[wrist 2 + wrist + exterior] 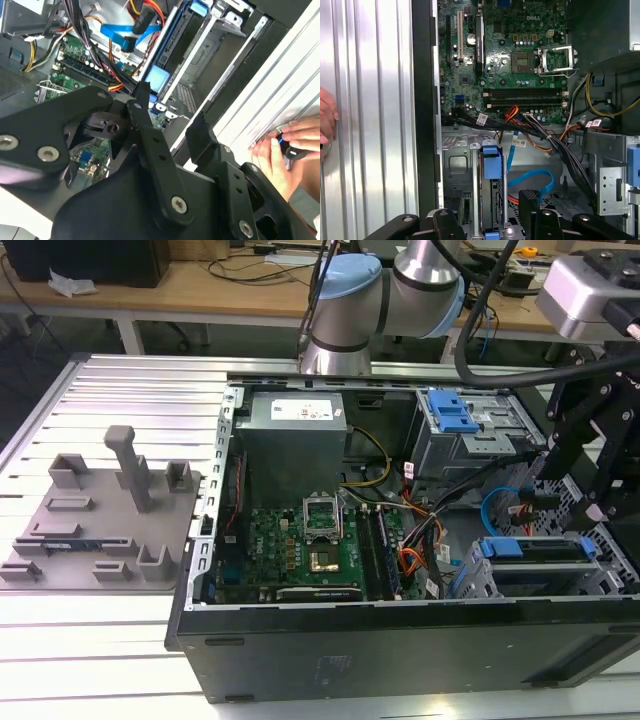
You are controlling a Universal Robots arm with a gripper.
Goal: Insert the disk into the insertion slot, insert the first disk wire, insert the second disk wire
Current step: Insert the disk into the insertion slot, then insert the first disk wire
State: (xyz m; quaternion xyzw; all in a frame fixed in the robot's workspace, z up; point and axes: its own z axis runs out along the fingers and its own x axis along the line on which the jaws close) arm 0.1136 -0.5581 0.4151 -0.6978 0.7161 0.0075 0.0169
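While my gripper [485, 215] hung spread wide and grasping nothing above the open computer case [300, 640], the disk [533, 548] in its blue carrier sat in the insertion slot [475, 580] at the exterior view's right; a person's hand [282, 150] lay on the ribbed table [120, 640] beside the case.

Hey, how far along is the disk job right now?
The disk already looks seated in the slot. The gripper hangs open over it, holding nothing. The blue wire looks loose beside it, so both wires seem left to do.
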